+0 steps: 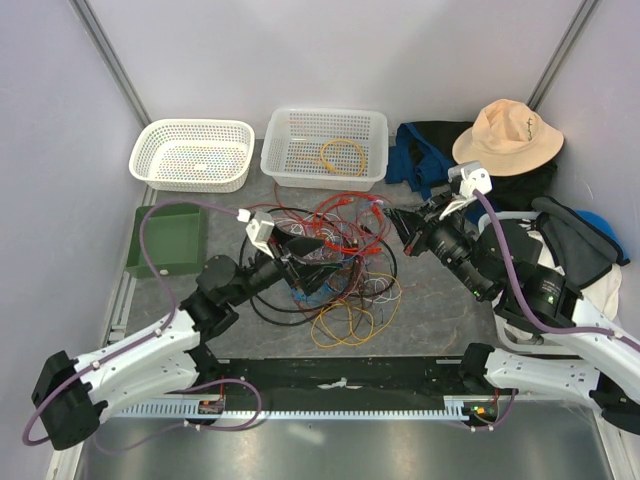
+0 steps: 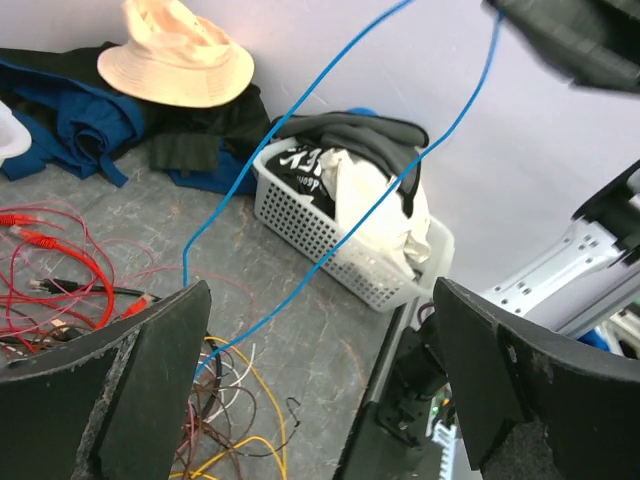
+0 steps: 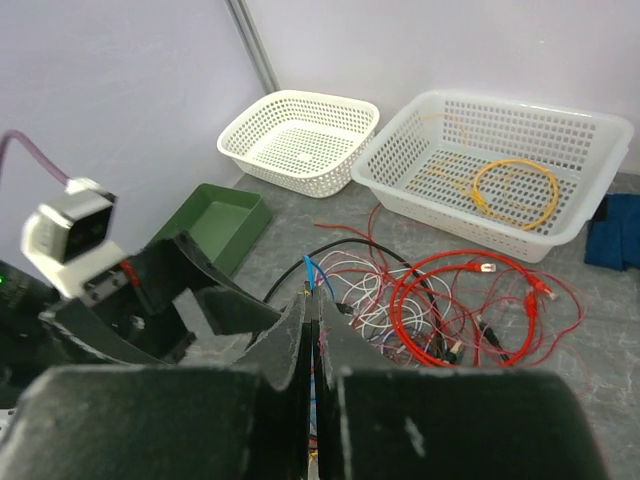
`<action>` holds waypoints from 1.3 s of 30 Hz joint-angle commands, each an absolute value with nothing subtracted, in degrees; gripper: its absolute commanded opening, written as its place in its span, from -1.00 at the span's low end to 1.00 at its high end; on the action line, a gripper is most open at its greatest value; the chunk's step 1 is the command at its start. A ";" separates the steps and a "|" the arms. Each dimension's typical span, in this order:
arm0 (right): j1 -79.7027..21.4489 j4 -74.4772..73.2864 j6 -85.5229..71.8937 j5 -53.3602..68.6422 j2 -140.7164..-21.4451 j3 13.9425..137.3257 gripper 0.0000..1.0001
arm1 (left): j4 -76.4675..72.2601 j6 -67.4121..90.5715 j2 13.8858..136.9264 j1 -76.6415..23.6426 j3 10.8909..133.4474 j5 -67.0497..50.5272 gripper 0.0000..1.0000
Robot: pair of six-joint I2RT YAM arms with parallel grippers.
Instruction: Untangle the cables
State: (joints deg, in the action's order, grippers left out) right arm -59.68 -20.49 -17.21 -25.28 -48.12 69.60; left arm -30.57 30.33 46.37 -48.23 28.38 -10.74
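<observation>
The cables (image 1: pixel 340 255) lay tangled on the surface (image 1: pixel 440 300) between both arms. The right fingers (image 3: pixel 285 350) were pressed together on one blue cable (image 2: pixel 345 240), and the left fingers (image 2: pixel 150 380) stood wide apart. The wires seemed light and limp, so a hold near a plug end seemed the safest.

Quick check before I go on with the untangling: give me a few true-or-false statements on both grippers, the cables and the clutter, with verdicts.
1. The right gripper is shut on a blue cable. True.
2. The left gripper is clamped on the red cables. False: it is open and grips nothing.
3. A yellow cable lies coiled in a white basket at the far edge. True.
4. The hat sits in the green bin. False: it rests on the dark clothes at the far right.
</observation>
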 commanded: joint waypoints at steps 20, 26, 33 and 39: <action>-59.77 -20.39 -20.39 -19.51 -49.05 77.26 -1.00 | -43.68 22.94 66.35 -48.60 30.58 -10.02 0.47; -59.77 -20.74 -20.65 -20.92 -46.94 75.68 -0.94 | -35.97 19.87 63.21 -48.52 35.67 -8.36 -0.96; -59.77 -21.36 -20.65 -25.48 -42.72 72.16 0.71 | -14.98 14.95 54.24 -48.52 50.92 2.09 -0.96; -59.77 -21.62 -20.83 -29.35 -39.38 67.33 0.92 | 12.46 12.93 57.91 -48.16 74.92 16.69 -0.97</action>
State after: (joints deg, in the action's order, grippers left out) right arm -59.66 -21.65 -20.84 -25.85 -40.51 70.22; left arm -4.71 17.43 56.64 -48.38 61.30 5.58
